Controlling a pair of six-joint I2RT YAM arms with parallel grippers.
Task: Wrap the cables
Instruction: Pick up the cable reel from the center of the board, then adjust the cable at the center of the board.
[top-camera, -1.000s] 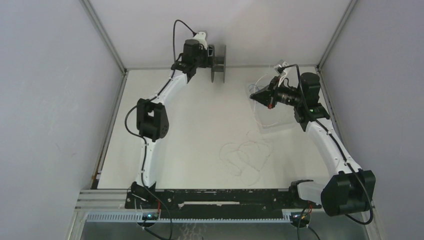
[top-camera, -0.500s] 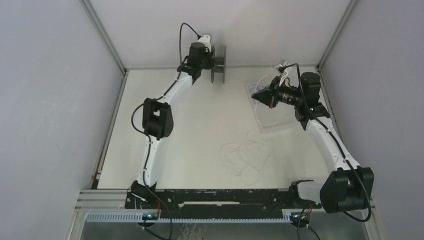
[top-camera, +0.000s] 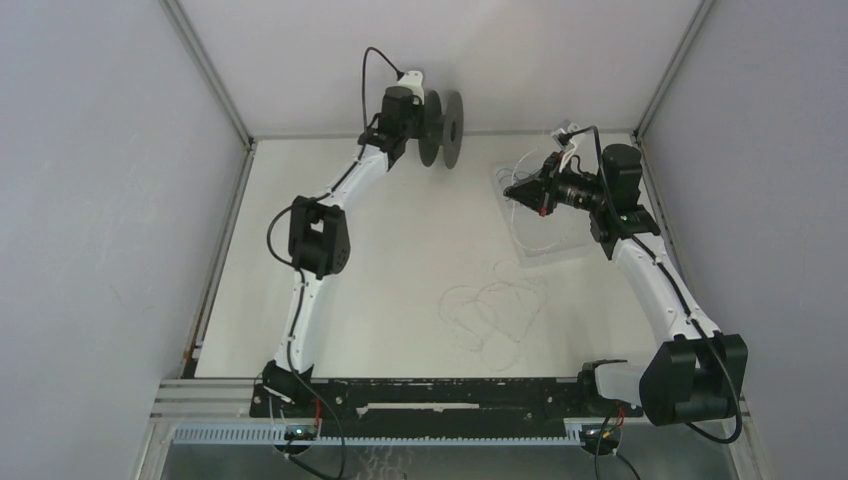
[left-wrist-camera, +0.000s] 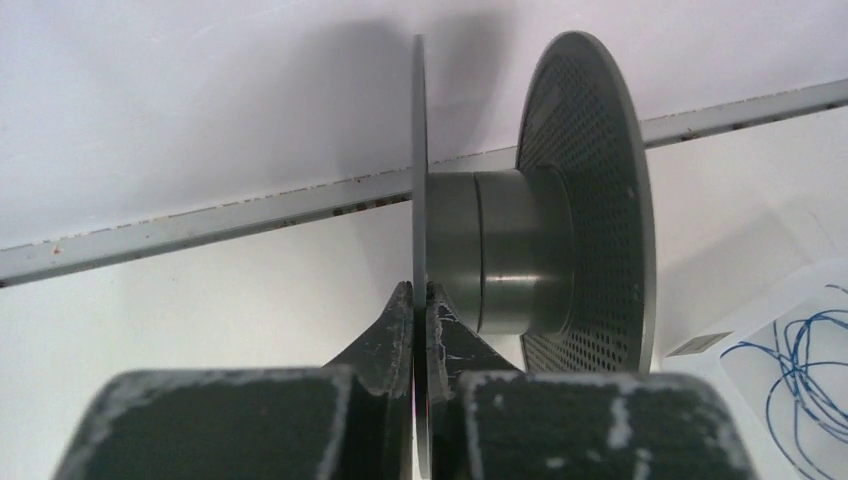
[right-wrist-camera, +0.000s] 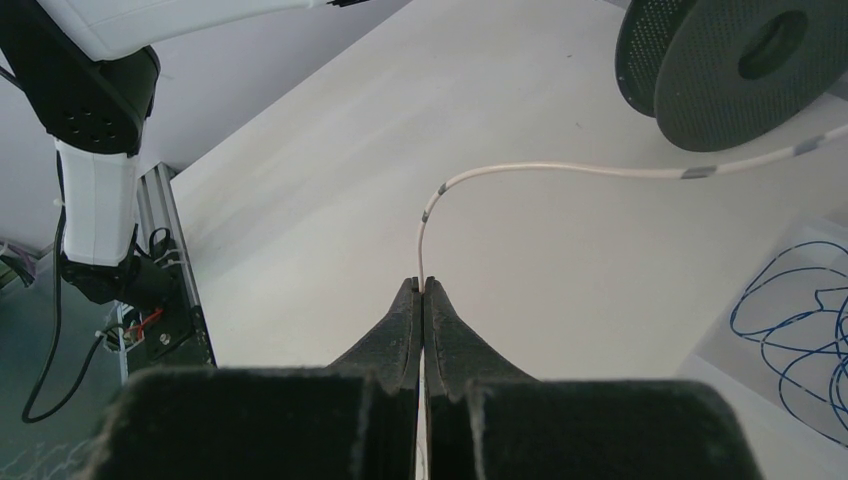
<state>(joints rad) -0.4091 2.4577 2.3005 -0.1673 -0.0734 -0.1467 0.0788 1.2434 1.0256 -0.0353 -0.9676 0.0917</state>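
Observation:
At the back of the table the black spool (top-camera: 452, 128) stands on edge. My left gripper (top-camera: 416, 118) is shut on its near flange (left-wrist-camera: 419, 180), whose thin disc runs between the fingertips (left-wrist-camera: 401, 310). The hub (left-wrist-camera: 500, 250) and the perforated far flange (left-wrist-camera: 590, 200) lie to the right of them. My right gripper (top-camera: 514, 190) hovers at the right, shut on the whitish cable (right-wrist-camera: 560, 169), which rises from the gripper (right-wrist-camera: 423, 286) and curves right below the spool (right-wrist-camera: 740, 70). More of the cable lies in loose loops (top-camera: 495, 310) mid-table.
A clear tray (top-camera: 540, 240) lies under the right gripper with a tangle of blue wire (right-wrist-camera: 790, 320) in it, also visible as blue wire (left-wrist-camera: 800, 370) in the left wrist view. Enclosure walls and a back rail (left-wrist-camera: 200, 225) stand close behind the spool.
The left gripper has shut on the spool's near flange, and the spool has turned so both discs show from above. The right arm has barely moved.

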